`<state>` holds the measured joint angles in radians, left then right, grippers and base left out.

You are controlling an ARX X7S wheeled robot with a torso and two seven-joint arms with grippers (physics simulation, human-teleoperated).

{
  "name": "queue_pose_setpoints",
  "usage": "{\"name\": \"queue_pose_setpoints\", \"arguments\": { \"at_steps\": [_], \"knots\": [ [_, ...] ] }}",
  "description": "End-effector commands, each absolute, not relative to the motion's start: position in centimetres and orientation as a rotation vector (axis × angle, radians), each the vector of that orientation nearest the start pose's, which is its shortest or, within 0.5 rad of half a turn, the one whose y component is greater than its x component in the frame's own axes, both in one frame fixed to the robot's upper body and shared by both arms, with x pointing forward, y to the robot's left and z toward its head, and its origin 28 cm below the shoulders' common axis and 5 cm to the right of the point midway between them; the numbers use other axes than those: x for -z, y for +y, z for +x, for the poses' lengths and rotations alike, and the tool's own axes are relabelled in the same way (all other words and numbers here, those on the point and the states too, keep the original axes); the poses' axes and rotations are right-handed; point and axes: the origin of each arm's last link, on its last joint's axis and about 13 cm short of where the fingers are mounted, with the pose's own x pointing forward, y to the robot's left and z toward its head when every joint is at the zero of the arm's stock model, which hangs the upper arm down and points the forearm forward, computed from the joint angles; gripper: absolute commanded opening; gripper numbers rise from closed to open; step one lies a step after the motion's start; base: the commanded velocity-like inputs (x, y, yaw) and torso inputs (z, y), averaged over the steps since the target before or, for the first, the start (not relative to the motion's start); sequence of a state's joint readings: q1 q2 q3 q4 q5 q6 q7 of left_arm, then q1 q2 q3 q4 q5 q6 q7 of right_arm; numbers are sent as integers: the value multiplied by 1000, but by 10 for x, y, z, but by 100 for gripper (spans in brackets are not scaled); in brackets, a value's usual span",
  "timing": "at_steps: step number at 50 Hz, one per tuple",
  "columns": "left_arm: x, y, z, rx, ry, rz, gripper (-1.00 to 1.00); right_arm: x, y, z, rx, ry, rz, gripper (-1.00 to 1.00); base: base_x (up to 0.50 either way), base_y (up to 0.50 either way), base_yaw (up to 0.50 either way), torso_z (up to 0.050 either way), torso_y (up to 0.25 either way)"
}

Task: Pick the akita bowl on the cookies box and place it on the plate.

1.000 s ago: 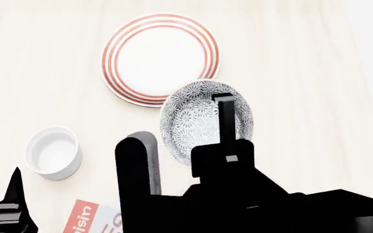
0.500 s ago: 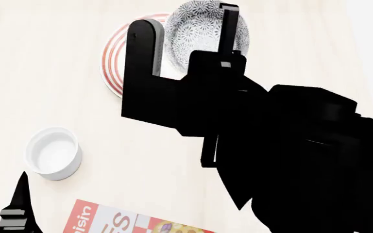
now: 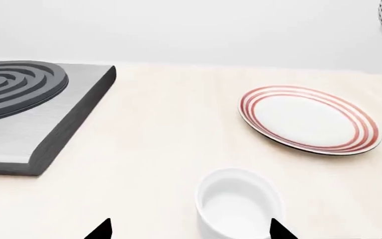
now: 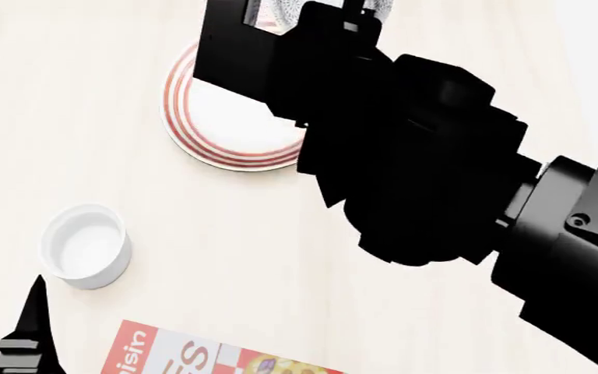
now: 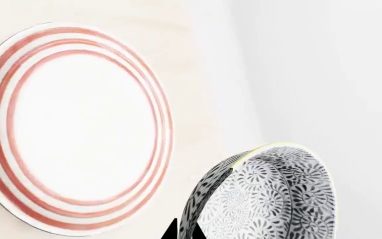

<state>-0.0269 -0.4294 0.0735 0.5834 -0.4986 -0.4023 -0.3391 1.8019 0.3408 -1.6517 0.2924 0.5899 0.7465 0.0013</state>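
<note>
Right gripper pinches the rim of the speckled bowl, holding it in the air by the far edge of the red-ringed plate, while the left gripper hangs spread over the white cup.

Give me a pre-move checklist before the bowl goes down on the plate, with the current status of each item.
1. Right hand holds the akita bowl by its rim: ok; the fingertips pinch the rim in the right wrist view.
2. Plate has nothing on it: ok.
3. Bowl is over the plate: cannot tell; the right arm hides most of it in the head view.
4. Bowl is level: cannot tell; no view settles its tilt.
5. White cup is apart from the plate: ok.
6. Left hand is away from the plate: ok; it is open near the cup.
</note>
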Motion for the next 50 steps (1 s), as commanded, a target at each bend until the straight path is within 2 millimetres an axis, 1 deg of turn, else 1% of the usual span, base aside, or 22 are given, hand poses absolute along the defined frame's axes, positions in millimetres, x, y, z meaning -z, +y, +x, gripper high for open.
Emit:
{"name": "queue_pose_setpoints", "arguments": {
  "at_steps": [1,7,16,28,32,37,45,50],
  "knots": [
    [-117,242,195,19,-127,-29,100,-318,-65,393,-276,3,-1253,-100,0,0,0,0,0],
    [-117,242,194,24,-129,-32,100,-313,-59,400,-272,-8,-1244,-100,0,0,0,0,3],
    [-116,242,192,27,-129,-33,100,-303,-44,400,-311,-83,-1261,-100,0,0,0,0,0],
    [-117,242,191,64,-128,-44,100,-292,-35,407,-325,-98,-1251,-100,0,0,0,0,0],
    [-113,242,189,121,-156,-49,100,-287,-33,408,-330,-95,-1259,-100,0,0,0,0,2],
    [-111,243,190,117,-155,-66,100,-284,-32,411,-327,-91,-1259,-100,0,0,0,0,0],
    [-111,243,189,124,-150,-82,100,-273,-26,416,-334,-85,-1266,-100,0,0,0,0,0],
    [-110,243,188,137,-152,-92,100,-271,-23,418,-328,-86,-1264,-100,0,0,0,0,2]
  ]
}}
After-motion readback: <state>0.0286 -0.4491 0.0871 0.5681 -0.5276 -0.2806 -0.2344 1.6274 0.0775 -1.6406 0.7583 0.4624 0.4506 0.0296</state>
